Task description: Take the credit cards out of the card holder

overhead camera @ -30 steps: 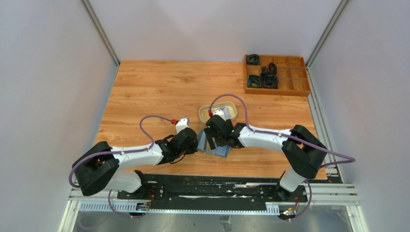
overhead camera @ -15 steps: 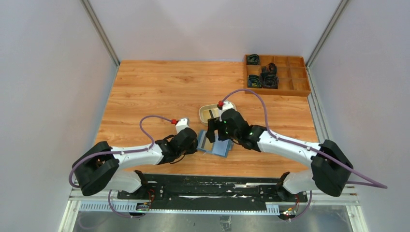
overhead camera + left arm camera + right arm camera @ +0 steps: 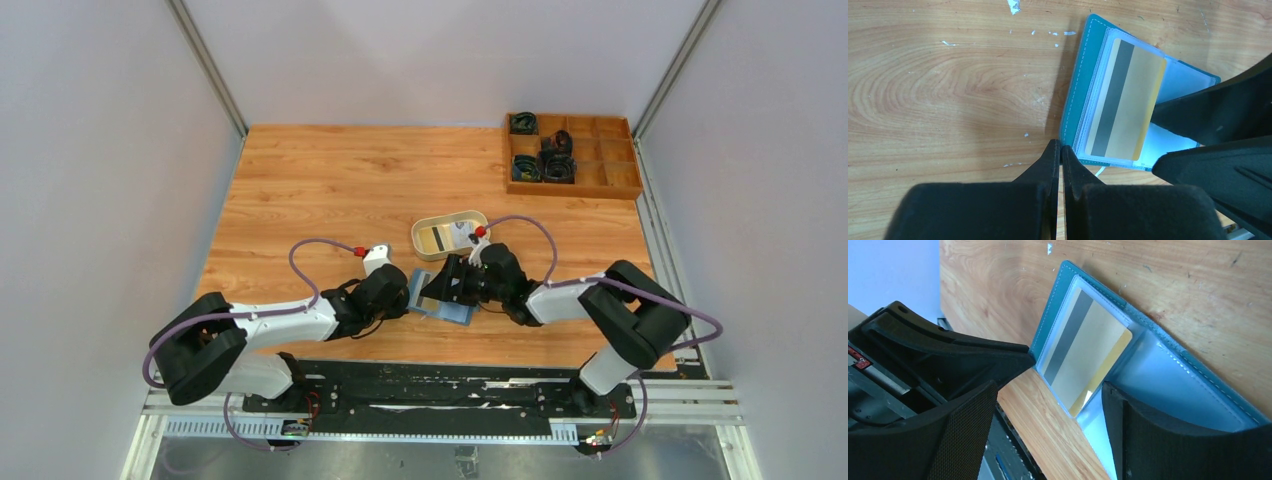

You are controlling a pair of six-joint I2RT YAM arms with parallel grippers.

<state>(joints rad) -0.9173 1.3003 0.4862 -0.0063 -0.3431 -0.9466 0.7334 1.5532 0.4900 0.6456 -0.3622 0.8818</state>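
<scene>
The teal card holder (image 3: 452,310) lies open on the table between the arms. It also shows in the left wrist view (image 3: 1075,100) and the right wrist view (image 3: 1168,380). A tan credit card with a dark stripe (image 3: 1125,100) sits in its clear left pocket, also in the right wrist view (image 3: 1088,355). My left gripper (image 3: 1061,147) is shut, its tips against the holder's near left corner (image 3: 405,298). My right gripper (image 3: 1048,425) is open over the holder (image 3: 447,285), one finger (image 3: 1158,435) on the blue-grey inner panel. Another striped card (image 3: 437,238) lies in the beige tray.
The beige oval tray (image 3: 478,222) stands just behind the card holder. A wooden compartment box (image 3: 600,180) with dark items is at the back right corner. The arms' black base rail runs along the near edge.
My right gripper rose toward the tray, then came back down open over the holder. The tray is now uncovered, with a card in it. The left arm has not moved.
</scene>
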